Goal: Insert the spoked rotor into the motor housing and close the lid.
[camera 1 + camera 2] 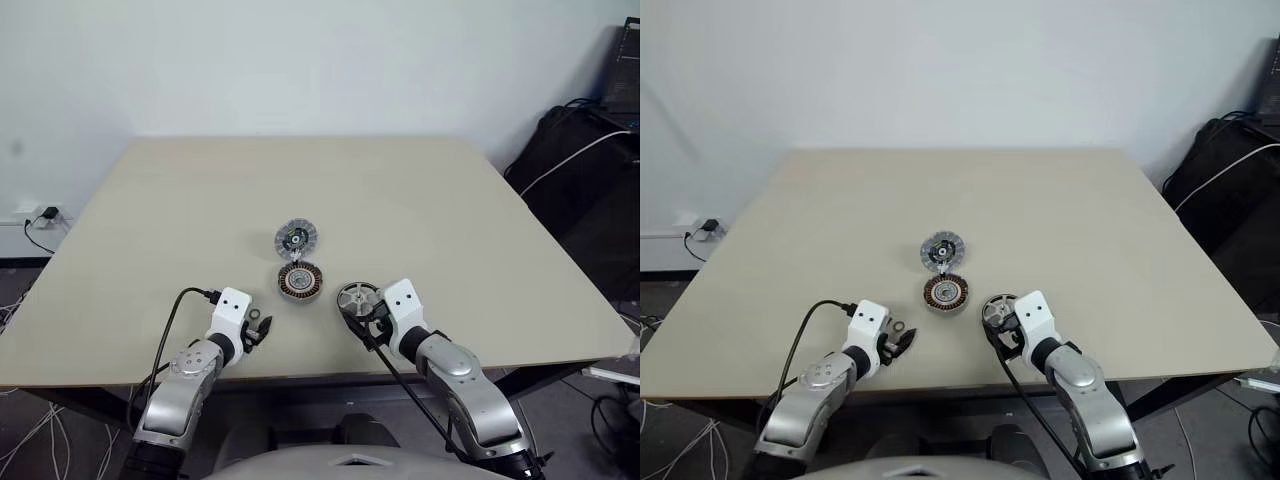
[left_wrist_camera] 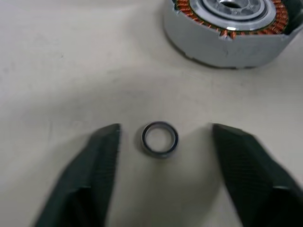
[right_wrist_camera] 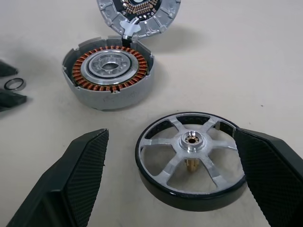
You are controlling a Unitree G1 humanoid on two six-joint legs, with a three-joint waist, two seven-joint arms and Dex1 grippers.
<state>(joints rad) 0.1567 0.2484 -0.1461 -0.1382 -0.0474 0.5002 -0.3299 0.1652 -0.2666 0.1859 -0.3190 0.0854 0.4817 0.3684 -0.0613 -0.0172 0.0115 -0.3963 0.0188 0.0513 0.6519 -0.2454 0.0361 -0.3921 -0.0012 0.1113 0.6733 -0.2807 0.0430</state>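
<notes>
While motor housing (image 3: 110, 75) sits rotorless, right hand (image 3: 170, 175) wide around spoked rotor (image 3: 191, 158), left hand (image 2: 161, 170) unclenched.

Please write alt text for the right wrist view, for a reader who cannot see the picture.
A spoked rotor lies flat on a beige table between the two open black fingers of the right end effector. Beyond it stands the motor housing with copper windings, the lid just behind it, and off to one side a small ring between two other dark fingertips.
</notes>
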